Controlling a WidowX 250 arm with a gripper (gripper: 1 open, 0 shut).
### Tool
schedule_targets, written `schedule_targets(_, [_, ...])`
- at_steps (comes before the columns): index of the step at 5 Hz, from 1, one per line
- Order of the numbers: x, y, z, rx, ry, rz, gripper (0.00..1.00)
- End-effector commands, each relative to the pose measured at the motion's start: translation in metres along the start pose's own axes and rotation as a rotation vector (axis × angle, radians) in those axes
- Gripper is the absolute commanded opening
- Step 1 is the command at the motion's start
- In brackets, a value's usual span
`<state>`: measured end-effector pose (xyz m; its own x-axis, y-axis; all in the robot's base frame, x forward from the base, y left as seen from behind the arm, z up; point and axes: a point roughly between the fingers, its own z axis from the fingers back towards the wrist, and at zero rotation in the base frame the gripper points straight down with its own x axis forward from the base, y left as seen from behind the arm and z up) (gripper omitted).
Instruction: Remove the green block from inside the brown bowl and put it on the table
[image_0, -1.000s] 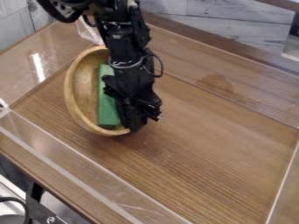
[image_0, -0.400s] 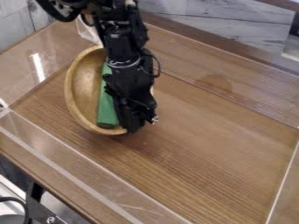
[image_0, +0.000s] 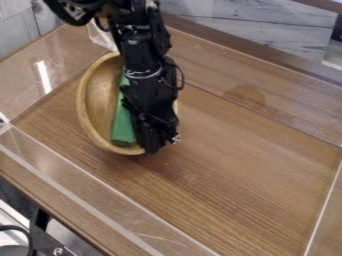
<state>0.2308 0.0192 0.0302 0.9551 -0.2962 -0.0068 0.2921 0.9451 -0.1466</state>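
Note:
The brown bowl (image_0: 94, 100) is tipped up on its side on the table (image_0: 227, 170), its opening facing right toward the arm. The green block (image_0: 123, 126) lies against the bowl's lower inner wall, mostly covered by the arm. My gripper (image_0: 156, 141) reaches down into the bowl's lower edge and is shut on the bowl's rim. The black fingers hide the block's right end.
Low clear acrylic walls (image_0: 80, 190) edge the table on the near side and the left. A dark stain (image_0: 249, 96) marks the wood to the right of the arm. Bare tabletop spreads to the right and front of the bowl.
The arm has shifted slightly left and up, and the bowl with the green block has tilted a little with it.

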Motion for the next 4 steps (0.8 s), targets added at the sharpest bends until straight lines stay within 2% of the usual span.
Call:
schedule_targets(1, [0.001, -0.007, -0.008, -0.031, 0.052, -0.082, 0.0])
schedule_targets(3, [0.025, -0.018, 0.004, -0.049, 0.034, 0.029, 0.0])
schedule_targets(4, [0.022, -0.018, 0.0, -0.052, 0.036, 0.026, 0.0])
